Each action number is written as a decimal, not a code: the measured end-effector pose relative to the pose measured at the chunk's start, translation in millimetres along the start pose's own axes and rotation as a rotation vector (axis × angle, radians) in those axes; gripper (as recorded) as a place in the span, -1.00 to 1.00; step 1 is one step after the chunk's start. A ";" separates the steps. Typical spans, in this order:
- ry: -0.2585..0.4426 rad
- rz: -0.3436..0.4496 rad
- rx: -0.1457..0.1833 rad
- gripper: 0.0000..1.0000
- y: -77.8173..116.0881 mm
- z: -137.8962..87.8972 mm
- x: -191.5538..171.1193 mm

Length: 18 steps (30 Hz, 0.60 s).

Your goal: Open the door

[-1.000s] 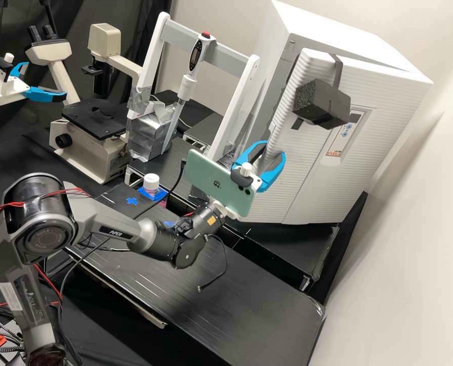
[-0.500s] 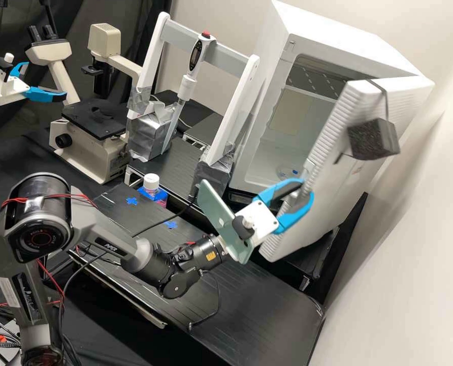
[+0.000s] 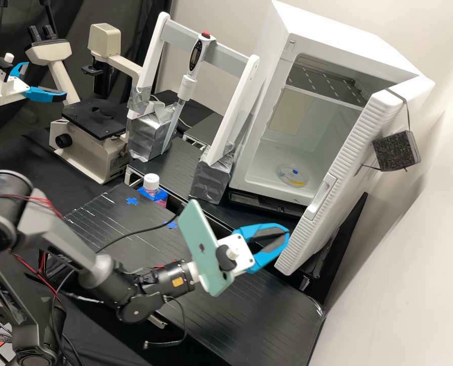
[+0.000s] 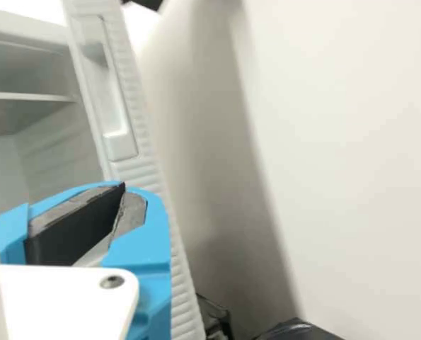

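Black laboratory bench [image 3: 267, 305] with a robot arm above it, its tool [image 3: 288, 233] drawn narrow: the blue fingers [image 4: 153, 234] bow around a small gap and come together at their tips, gripping nothing. Right in front of the tool stands the ribbed white door [image 3: 356, 145] of a white cabinet [image 3: 348, 46], swung wide open. The tips are beside the lower part of the door's free edge; whether they touch it, I cannot tell. Higher on that edge, above the tool, is a recessed handle [image 3: 322, 195]. Beyond the tool, inside the cabinet, are a shelf [image 3: 328, 97] and, below it, a round clear dish [image 3: 287, 178]. A green phone [image 3: 201, 239] is mounted just behind the tool.
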 end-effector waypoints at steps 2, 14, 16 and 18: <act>0.054 -0.015 -0.016 1.00 -3.4 -12.7 -9.9; 0.397 -0.288 0.070 1.00 -55.8 -72.2 -64.9; 0.413 -0.313 0.107 1.00 -60.6 -74.8 -69.2; 0.425 -0.336 0.129 1.00 -64.2 -76.9 -71.1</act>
